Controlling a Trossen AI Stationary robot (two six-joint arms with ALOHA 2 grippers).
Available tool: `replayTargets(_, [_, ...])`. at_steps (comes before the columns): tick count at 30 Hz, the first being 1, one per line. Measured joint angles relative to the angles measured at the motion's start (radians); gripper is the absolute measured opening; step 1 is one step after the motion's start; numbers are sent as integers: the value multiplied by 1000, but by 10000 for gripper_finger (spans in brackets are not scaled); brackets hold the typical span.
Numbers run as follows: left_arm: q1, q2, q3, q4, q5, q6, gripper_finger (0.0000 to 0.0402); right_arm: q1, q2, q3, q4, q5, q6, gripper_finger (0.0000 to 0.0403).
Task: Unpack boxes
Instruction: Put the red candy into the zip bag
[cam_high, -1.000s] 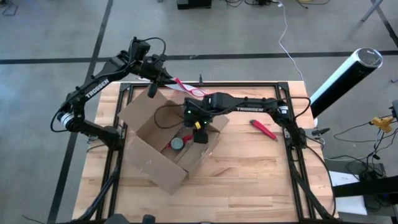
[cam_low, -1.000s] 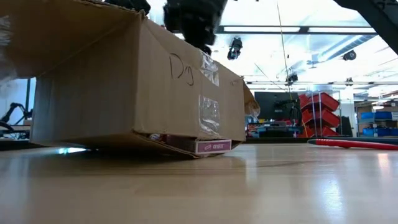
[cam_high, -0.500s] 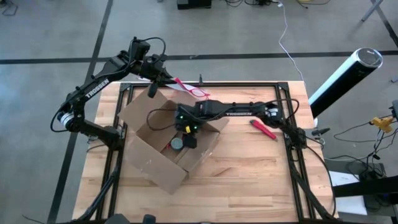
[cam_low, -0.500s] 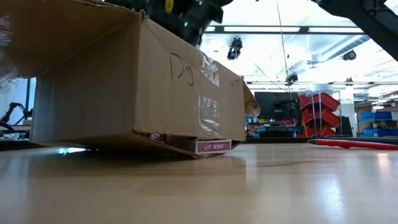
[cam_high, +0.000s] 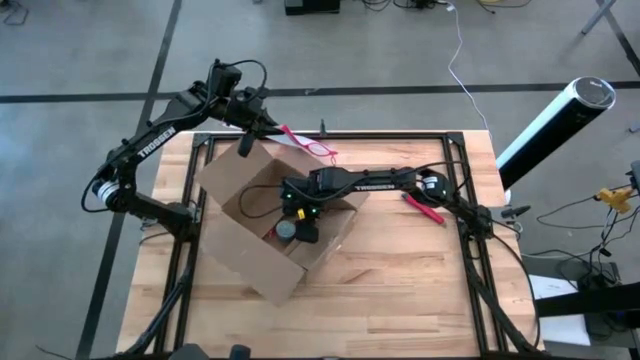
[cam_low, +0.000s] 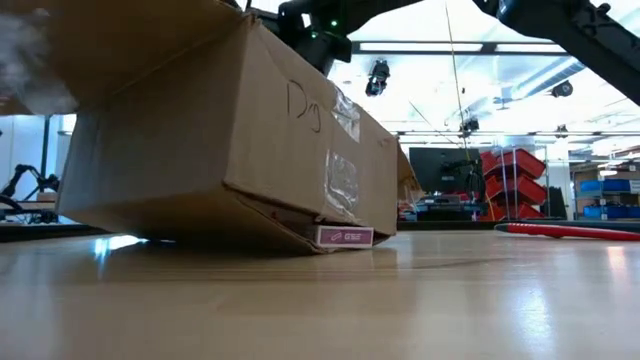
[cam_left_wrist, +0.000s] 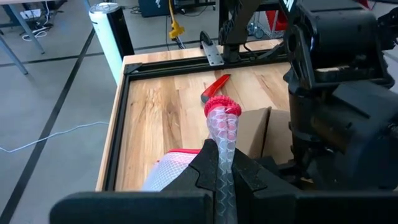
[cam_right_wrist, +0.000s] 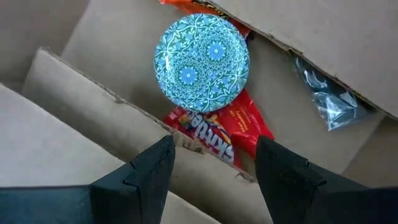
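The brown cardboard box (cam_high: 265, 225) stands open at the table's middle left and is tipped in the low view (cam_low: 220, 130), with one bottom edge off the table. Inside it lie a round teal patterned tin (cam_right_wrist: 201, 62) on a red sweet packet (cam_right_wrist: 233, 130). My right gripper (cam_right_wrist: 214, 174) is open, reaching down into the box (cam_high: 303, 228) just beside the tin. My left gripper (cam_high: 262, 125), at the far left, is shut on a pink-edged translucent pouch (cam_high: 308, 145). My left gripper pinches the translucent pouch (cam_left_wrist: 225, 155) between its two fingers. The pouch sticks out past the fingertips to its pink edge (cam_left_wrist: 222, 106). It is held over the box's far side. My right gripper: I cannot tell whether it touches the box's inner flap (cam_right_wrist: 81, 99).
A red-handled tool (cam_high: 423, 207) lies on the table to the right of the box. A small pink-labelled pack (cam_low: 345, 236) shows under the box's lower edge. An orange packet (cam_right_wrist: 205, 6) and clear plastic (cam_right_wrist: 323, 93) also lie in the box. Bare wood lies near and right.
My right gripper has gone toward the table's left edge and deeper into the box, ending beside the tin. The box has tipped: its bottom edge on one side has risen off the table while the edge over the pink-labelled pack stays down.
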Motion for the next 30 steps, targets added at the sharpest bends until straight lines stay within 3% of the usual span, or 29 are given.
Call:
replayTargets(20, [0,0,0,0,0,-8,0,2,63,-7,-45,19,89,194])
replayTargets(24, [0,0,0,0,0,-8,0,1,63,-7,-47,20,85,154])
replayTargets(30, [-2,0,0,0,0,-13,0,1,64,-8,-47,20,77,32])
